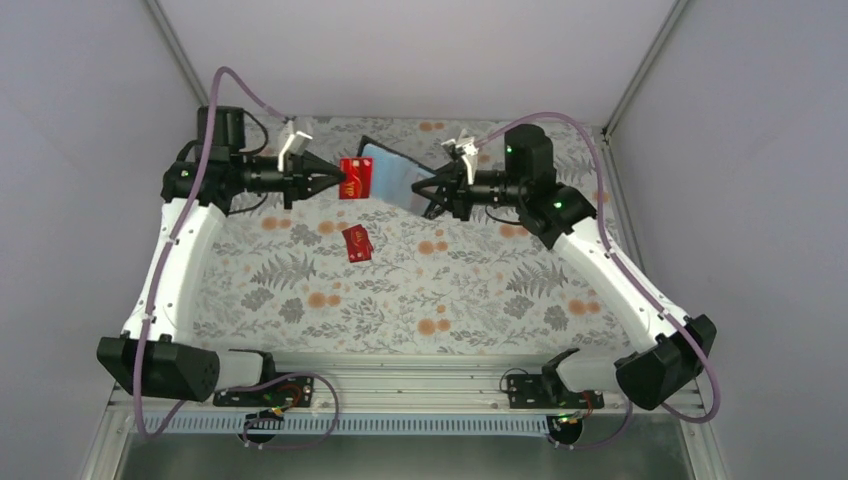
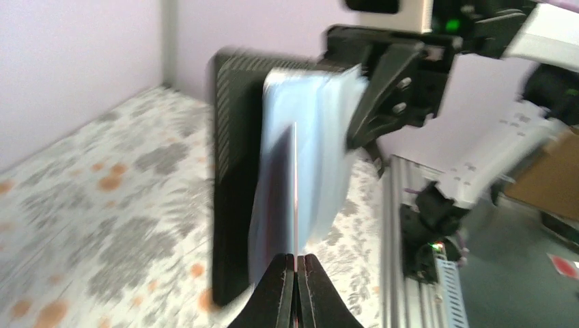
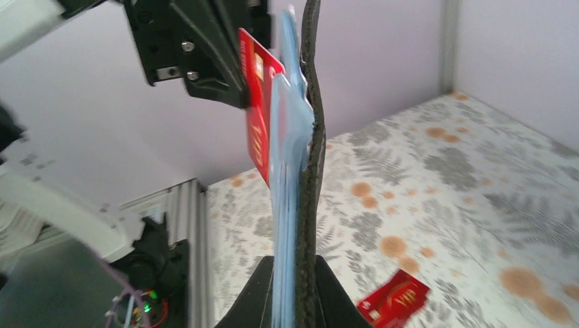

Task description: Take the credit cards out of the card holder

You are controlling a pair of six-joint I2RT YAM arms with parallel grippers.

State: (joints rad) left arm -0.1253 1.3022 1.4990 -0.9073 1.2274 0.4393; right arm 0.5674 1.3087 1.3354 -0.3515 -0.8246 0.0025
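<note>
The card holder [image 1: 397, 172] is held up above the table's far middle, its light blue inner face toward the left arm. My right gripper [image 1: 427, 192] is shut on its right edge, gripping the black cover and blue pockets [image 3: 305, 137]. My left gripper [image 1: 338, 182] is shut on a red credit card [image 1: 356, 178] at the holder's left edge. In the left wrist view that card shows edge-on [image 2: 295, 184] between the shut fingertips, in front of the holder [image 2: 235, 171]. Two more red credit cards lie overlapping on the table below them, also seen in the right wrist view [image 3: 394, 299].
The floral tablecloth [image 1: 470, 290] covers the table. Pale walls and corner posts [image 1: 640, 70] close in the back and sides. A metal rail [image 1: 400, 375] with both arm bases runs along the near edge.
</note>
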